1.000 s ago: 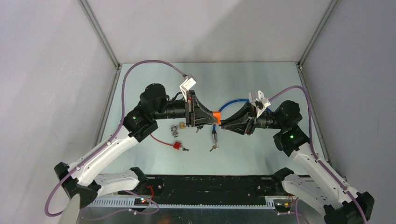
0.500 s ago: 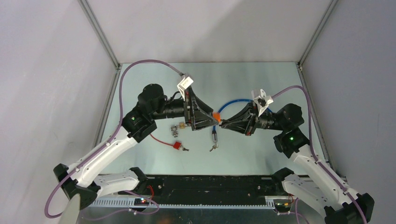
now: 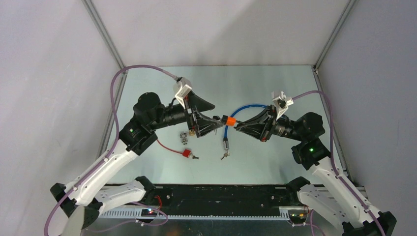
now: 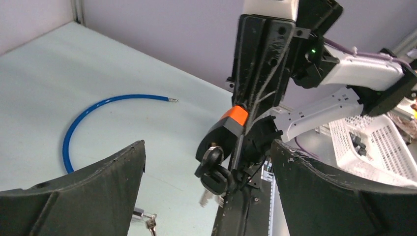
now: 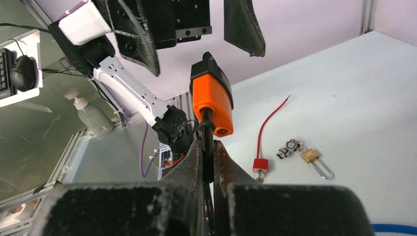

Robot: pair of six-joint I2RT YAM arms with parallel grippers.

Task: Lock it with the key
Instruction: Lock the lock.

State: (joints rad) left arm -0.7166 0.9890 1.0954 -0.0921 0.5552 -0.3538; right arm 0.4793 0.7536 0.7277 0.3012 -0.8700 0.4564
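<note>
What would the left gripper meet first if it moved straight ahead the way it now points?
Most likely the orange lock, with keys dangling from it, which the shut right gripper holds up just ahead of the open left gripper. Exact depth is unclear.

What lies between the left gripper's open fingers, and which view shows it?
The orange lock, with keys hanging from it, gripped by the right gripper; the left wrist view shows it best.

We see a robotics lab — grey enclosure walls [image 3: 49,73], aluminium posts [image 3: 104,34], keyboard [image 5: 4,64] and mouse [image 5: 22,73] at upper left.
</note>
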